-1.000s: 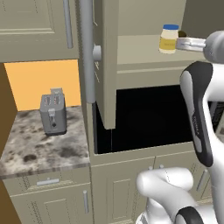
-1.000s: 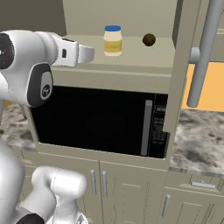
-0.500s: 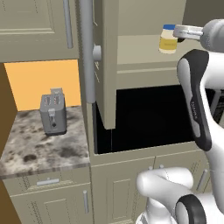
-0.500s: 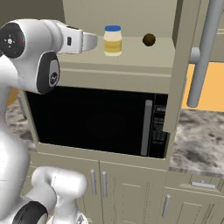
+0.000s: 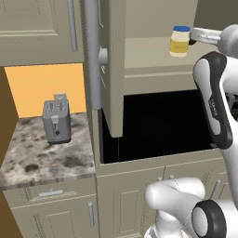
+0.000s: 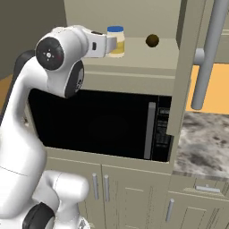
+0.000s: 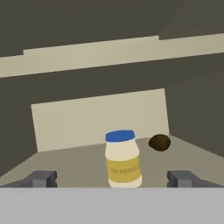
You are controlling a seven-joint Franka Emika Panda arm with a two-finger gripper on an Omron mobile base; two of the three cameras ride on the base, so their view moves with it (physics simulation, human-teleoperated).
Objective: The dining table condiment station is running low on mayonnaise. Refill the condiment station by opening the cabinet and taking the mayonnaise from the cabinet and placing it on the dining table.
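Up on the open shelf of the cabinet (image 5: 139,56), the mayonnaise (image 7: 124,158) stands upright, blue lid on top and the yellow label facing out. Just beside it on the same shelf lies a small dark round thing (image 7: 159,142), apart from the jar. The gripper (image 7: 112,179) is level with the jar, jaws spread as wide as they go, one fingertip (image 7: 41,178) on each side, and nothing between them is clamped; the jar sits a little beyond the tips, untouched. Below the shelf is the black microwave (image 6: 103,125). The cabinet door (image 6: 188,67) hangs open with its long grey bar handle (image 6: 208,53). Off to the side, a toaster (image 5: 56,121) sits on the marble counter (image 5: 42,158).
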